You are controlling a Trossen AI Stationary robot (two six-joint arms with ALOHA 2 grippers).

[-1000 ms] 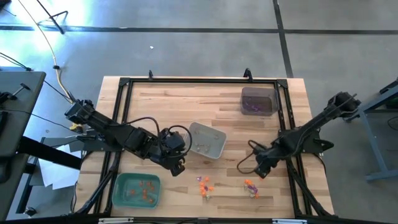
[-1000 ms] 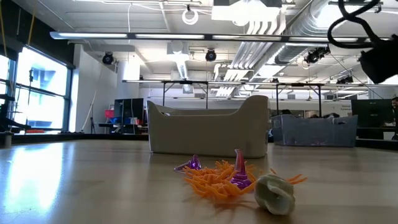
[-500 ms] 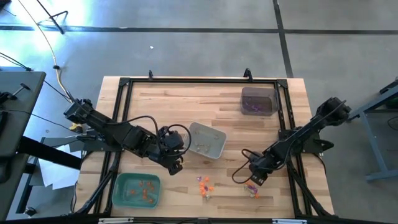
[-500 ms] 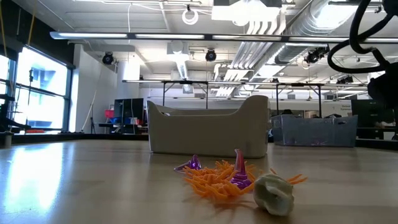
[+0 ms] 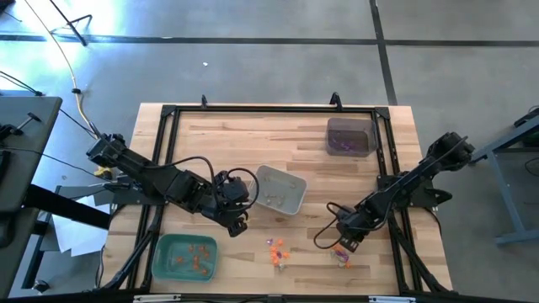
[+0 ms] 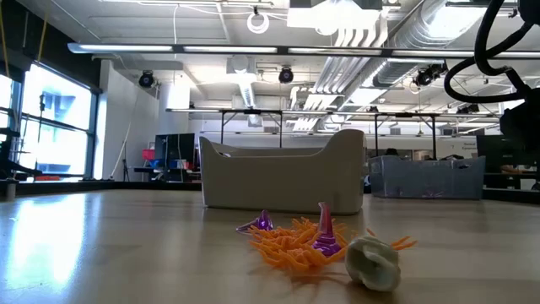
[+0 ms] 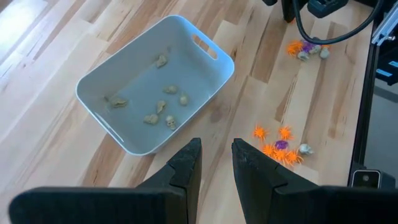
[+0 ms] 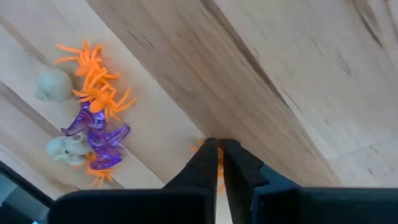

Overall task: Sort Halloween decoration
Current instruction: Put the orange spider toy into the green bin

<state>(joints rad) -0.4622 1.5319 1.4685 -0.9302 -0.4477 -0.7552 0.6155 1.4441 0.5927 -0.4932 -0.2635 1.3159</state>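
The Halloween decoration lies in two small piles of orange, purple and pale trinkets on the wood: one pile (image 5: 276, 250) at the near middle, the other (image 8: 90, 118) beside my right gripper (image 5: 344, 245). That gripper (image 8: 216, 144) is down at the table, shut on an orange trinket. My left gripper (image 7: 215, 149) hovers open near the grey tray (image 5: 295, 202), with nothing between its fingers. The grey tray holds pale trinkets (image 7: 163, 109). My right gripper pinches an orange trinket (image 8: 218, 168) between its two fingertips. Thin orange legs (image 8: 198, 147) stick out beside the fingers. The fingers come from above, pointing down at the wood. Whether the trinket is clear of the table, I cannot tell.
A green tray (image 5: 162, 261) with orange trinkets sits at the near left. A dark tray (image 5: 349, 126) with purple ones stands at the far right. A black frame (image 5: 269, 109) runs around the tabletop. Bare wood lies between the grey tray and the dark tray.
My right gripper has gone down and toward the table's near edge, to the right-hand pile, and has stayed there for the last half second. The piles and trays have not moved.
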